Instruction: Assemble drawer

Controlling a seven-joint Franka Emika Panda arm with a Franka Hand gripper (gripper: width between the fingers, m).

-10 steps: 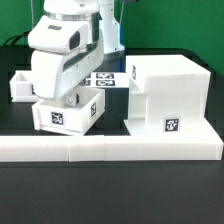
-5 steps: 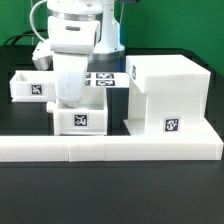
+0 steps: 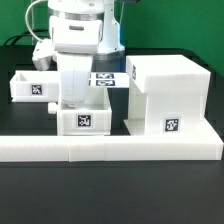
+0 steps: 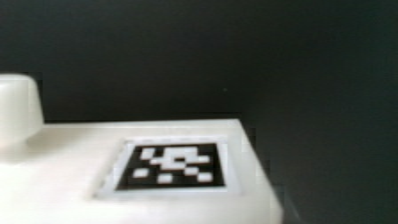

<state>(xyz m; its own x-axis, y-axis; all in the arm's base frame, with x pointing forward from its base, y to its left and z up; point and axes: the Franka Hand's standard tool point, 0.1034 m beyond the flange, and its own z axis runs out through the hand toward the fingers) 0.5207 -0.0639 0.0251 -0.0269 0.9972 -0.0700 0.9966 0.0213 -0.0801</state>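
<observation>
Just behind the long low white border wall point(image 3: 110, 150), the shallow white plastic tray point(image 3: 85, 121) stands level. Its black-and-white square tag point(image 4: 175, 165) faces the wall. The tray is just beside the tall white cube-like housing point(image 3: 170, 90), on the exterior view's left. The white arm point(image 3: 75, 50) points straight down, with the gripper point(image 3: 75, 102) inside the tray, near its left side. I cannot tell how wide the fingers are. A second white tray point(image 3: 28, 88) lies farther left, and the marker board point(image 3: 105, 80) lies behind.

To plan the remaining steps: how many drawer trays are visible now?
2. The left tray lies toward the exterior view's left, further back; the front tray sits beneath the gripper, beside the housing. Another could be hidden inside the housing.
</observation>
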